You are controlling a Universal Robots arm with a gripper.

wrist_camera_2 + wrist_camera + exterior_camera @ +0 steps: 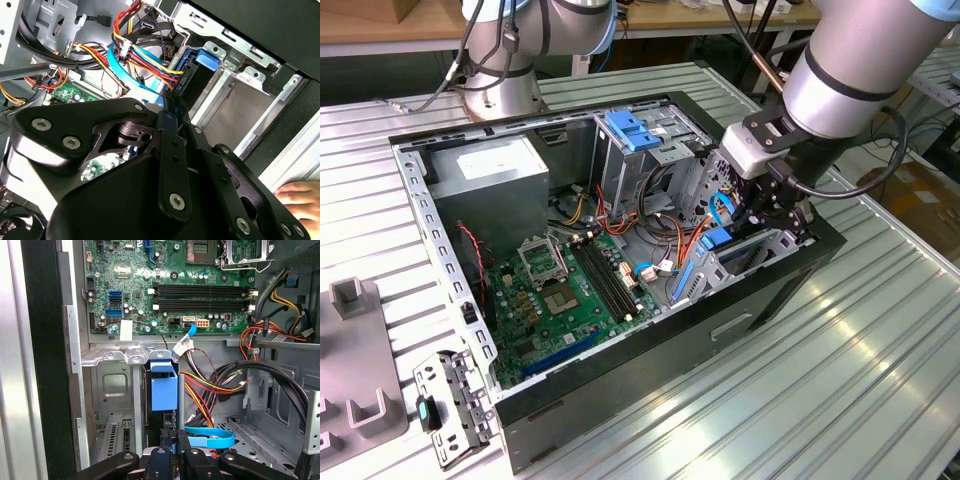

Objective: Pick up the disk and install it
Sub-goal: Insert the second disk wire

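black gripper (172, 452) clamps the disk (164, 390) in its bay; second wrist view catches a hand (300, 199).

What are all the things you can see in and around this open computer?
Computer case: one, black, lying open on the ribbed metal table.
Motherboard: one, green, on the case floor.
Power supply box: one, grey with a white sticker, in the case's far corner at the exterior view's left.
Blue bracket: one, on the drive cage at the back.
Disk: one, blue-framed, standing in the bay by the case wall.
Cables: many; red, yellow, orange, black, blue.
Grey fixture: one, at the exterior view's left.
Person's hand: one, outside the case.
Robot arms: two, silver.
Gripper: one, black, at the disk's blue frame.
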